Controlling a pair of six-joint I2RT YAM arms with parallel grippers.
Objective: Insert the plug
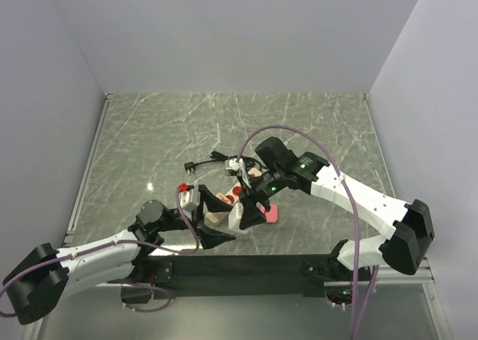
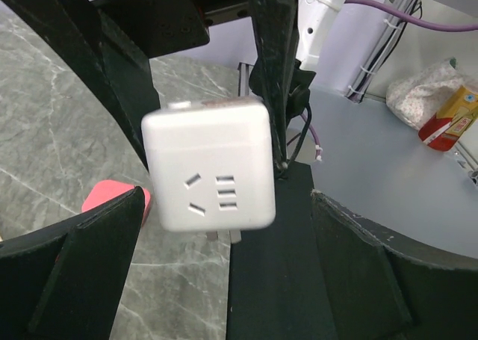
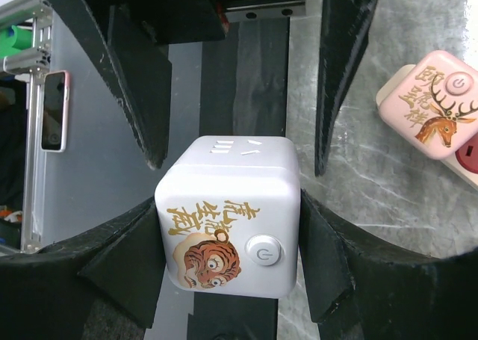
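Note:
The plug is a white cube adapter (image 3: 230,220) with a tiger picture and a round power button; my right gripper (image 3: 231,228) is shut on its two sides. It hangs above the table near the front edge (image 1: 237,214). In the left wrist view its socket face (image 2: 211,168) points at the camera and metal prongs stick out underneath. My left gripper (image 2: 224,280) stands wide open just short of the cube, touching nothing. A pink cube with a deer picture (image 3: 429,101) sits on the marble table (image 1: 164,131) on a reddish base (image 3: 469,167).
A black cable with a small connector (image 1: 205,162) lies behind the grippers. The black base rail (image 1: 246,269) runs along the table's near edge under the cube. White walls (image 1: 67,71) close in the left, back and right. A phone (image 3: 54,108) lies off the table.

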